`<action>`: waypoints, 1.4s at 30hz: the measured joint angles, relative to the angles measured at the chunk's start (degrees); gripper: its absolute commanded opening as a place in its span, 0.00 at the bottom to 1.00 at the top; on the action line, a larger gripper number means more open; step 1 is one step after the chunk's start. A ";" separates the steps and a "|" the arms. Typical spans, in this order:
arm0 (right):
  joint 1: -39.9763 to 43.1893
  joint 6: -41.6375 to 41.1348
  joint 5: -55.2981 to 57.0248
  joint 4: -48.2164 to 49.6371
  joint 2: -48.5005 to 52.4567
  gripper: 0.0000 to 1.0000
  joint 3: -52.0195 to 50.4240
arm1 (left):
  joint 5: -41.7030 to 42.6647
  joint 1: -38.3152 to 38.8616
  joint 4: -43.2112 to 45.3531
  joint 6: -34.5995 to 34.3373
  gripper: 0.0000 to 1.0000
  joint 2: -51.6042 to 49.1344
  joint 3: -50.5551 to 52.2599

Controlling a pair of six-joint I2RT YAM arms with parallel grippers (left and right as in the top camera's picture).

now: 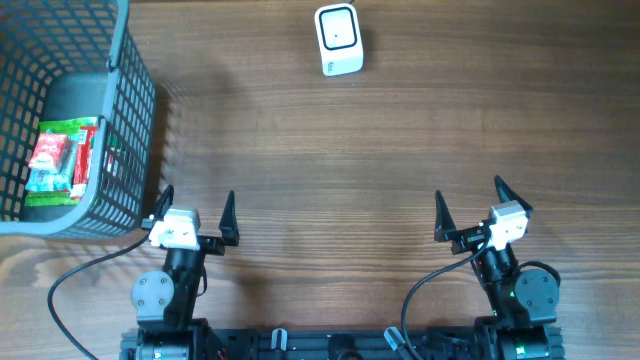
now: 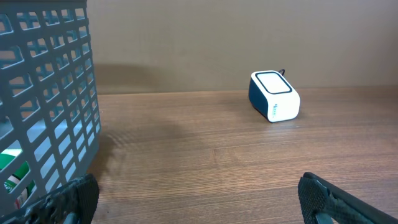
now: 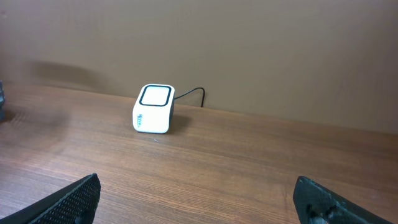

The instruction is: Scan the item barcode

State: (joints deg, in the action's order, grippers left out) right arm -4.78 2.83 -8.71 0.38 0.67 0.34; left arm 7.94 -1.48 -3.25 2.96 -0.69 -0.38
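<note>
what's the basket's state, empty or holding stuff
Not empty: overhead, the basket holds a few colourful packets lying low inside it, well short of full.

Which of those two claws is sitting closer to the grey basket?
The left gripper: its outer finger almost meets the near corner of the basket, while the right gripper sits far across the table.
</note>
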 measured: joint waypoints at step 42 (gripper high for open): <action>-2.58 0.00 0.20 0.00 0.02 1.00 0.00 | -0.02 1.09 -0.02 0.00 1.00 0.00 0.00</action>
State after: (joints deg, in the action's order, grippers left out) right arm -7.35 2.83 -8.51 0.38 0.69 0.34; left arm 7.92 -0.38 -3.27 2.96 -0.69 -0.38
